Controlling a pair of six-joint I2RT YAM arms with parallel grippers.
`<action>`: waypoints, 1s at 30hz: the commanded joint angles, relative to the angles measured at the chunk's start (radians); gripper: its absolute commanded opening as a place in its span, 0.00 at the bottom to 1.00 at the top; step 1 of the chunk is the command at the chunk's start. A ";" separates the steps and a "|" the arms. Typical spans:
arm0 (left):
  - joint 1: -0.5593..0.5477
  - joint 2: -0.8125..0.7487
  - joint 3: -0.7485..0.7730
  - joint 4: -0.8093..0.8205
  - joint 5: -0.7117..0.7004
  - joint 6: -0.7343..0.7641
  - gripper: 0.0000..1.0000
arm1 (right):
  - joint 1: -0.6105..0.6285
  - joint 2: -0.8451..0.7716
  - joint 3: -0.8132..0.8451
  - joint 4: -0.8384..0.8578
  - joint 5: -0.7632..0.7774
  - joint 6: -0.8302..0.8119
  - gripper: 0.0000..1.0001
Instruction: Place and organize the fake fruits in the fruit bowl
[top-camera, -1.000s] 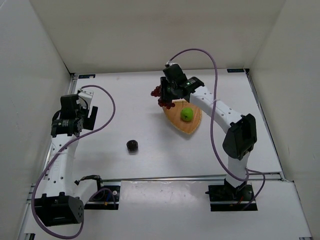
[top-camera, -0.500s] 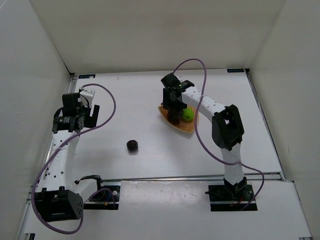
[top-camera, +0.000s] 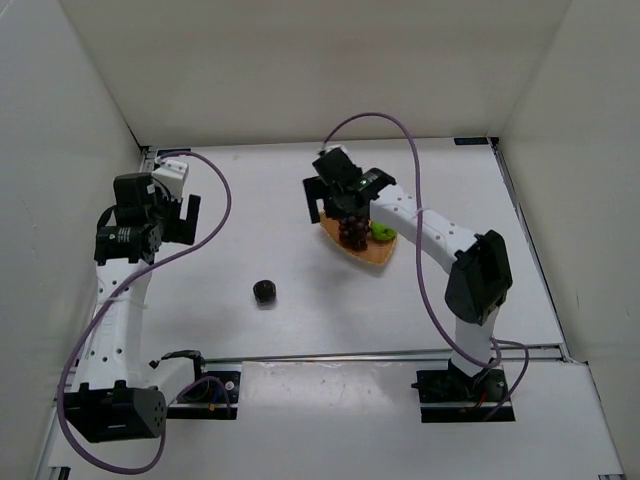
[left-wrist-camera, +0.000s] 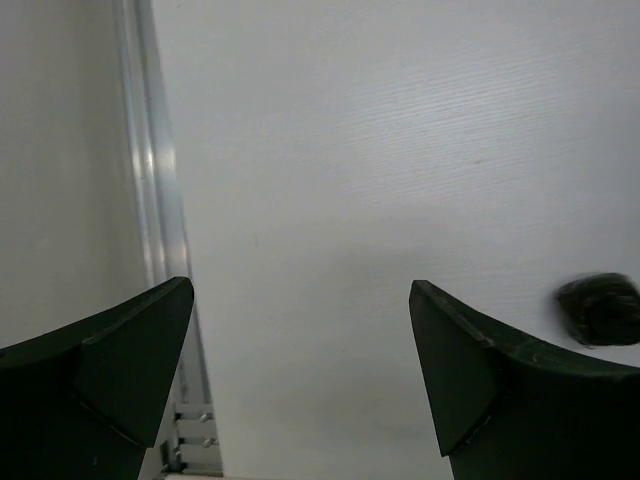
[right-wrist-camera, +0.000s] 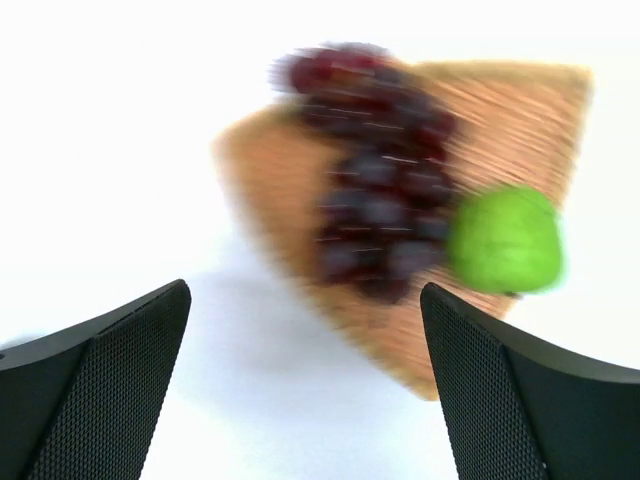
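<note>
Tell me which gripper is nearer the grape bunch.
Right. The right gripper hovers beside the grape bunch in the fruit bowl; the left gripper is far across the table.

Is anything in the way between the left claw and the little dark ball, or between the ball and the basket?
No, nothing visible. Only bare table lies between the open left gripper and the dark fruit, and between it and the basket. The grapes and green fruit already lie in the basket.
</note>
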 joint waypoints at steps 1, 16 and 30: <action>0.006 -0.007 0.112 -0.033 0.182 -0.091 1.00 | 0.140 -0.047 0.007 0.102 -0.142 -0.227 1.00; 0.101 0.136 0.091 -0.284 1.004 0.038 1.00 | 0.271 0.233 0.058 0.183 -0.517 -0.051 1.00; 0.101 0.107 -0.027 -0.208 0.935 -0.010 1.00 | 0.347 0.352 0.124 0.136 -0.457 0.016 0.73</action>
